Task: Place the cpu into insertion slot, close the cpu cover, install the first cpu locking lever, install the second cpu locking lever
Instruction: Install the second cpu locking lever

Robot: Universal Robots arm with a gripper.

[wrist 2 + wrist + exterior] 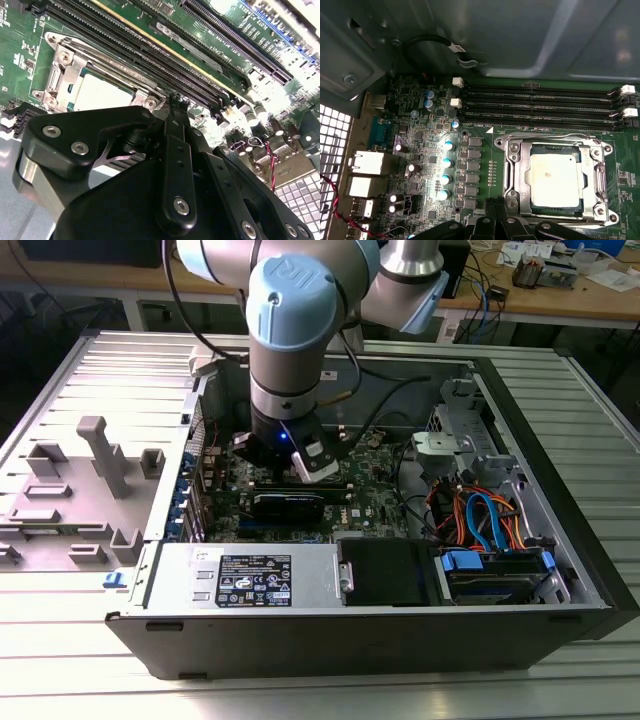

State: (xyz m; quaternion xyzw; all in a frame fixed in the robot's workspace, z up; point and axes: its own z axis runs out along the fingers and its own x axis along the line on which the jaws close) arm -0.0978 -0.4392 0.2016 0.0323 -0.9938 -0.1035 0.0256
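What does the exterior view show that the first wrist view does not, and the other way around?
Exterior view alone: the arm reaching down into the open computer case, the drive bay with orange and blue cables, and a grey fixture beside the case.

First wrist view alone: the cpu seated in the insertion slot, with the cpu cover framing it.

Both: the green motherboard and the gripper low over it.

Arm is chunky silver-grey tube with pale blue joint caps and a black cable down the side — pincer is matte black, silver screws, little blue light near the wrist.
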